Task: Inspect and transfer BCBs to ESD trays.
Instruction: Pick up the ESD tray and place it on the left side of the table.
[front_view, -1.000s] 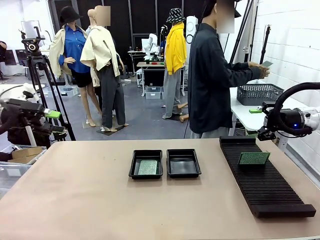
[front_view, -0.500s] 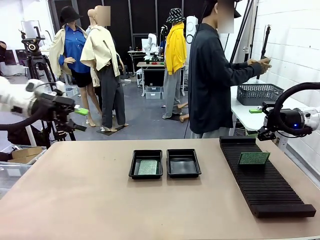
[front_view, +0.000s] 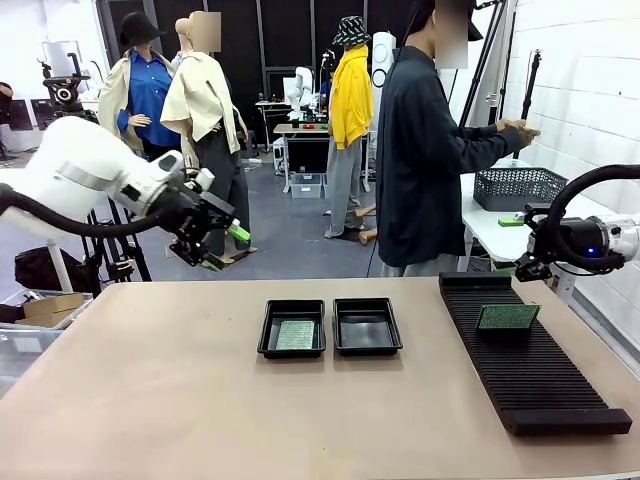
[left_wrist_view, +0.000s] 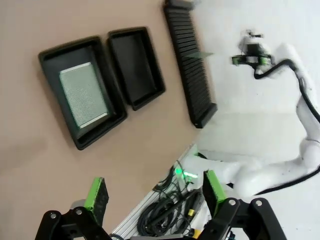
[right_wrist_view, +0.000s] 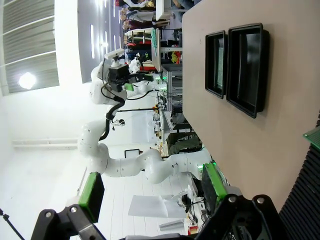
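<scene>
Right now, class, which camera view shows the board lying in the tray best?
The left wrist view: the board faces the camera, large, whole inside its tray. The front view shows it small and foreshortened; the right wrist view catches a narrow sliver.

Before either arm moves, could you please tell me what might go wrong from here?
The racked board stands tilted in the rack, so an off-centre pinch by the open right tool might tip it. The left tray already holds a flat board; a second one could land on top. The person faces away from the table.
</scene>
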